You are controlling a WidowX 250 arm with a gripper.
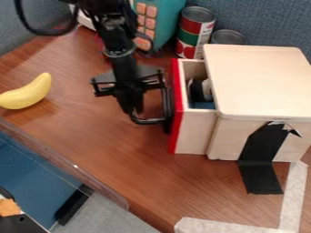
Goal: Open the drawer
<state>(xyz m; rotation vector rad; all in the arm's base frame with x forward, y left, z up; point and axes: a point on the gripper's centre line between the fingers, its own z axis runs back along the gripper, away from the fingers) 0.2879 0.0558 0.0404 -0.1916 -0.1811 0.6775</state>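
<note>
- Box, pale smooth wood, squared body under a flat lid with rounded corners; the landmark for all below.
- Drawer, pale wood with a flat red front, standing partly out of the box's left side; dark, white and blue items inside (shapes mostly hidden).
- Gripper, black, angular, hanging left of the box, close to the red front; whether the claw is apart, together or clamped, I cannot tell.
- Black tape, creased, running down the box's near side onto the brown wood-grained table.
- Two cans, ribbed metal cylinders, behind the box.
- Keypad toy, teal with pinkish squarish keys, behind and left of the box.
- Banana, yellow, smooth, curved (rather plump), well left of the box.
</note>
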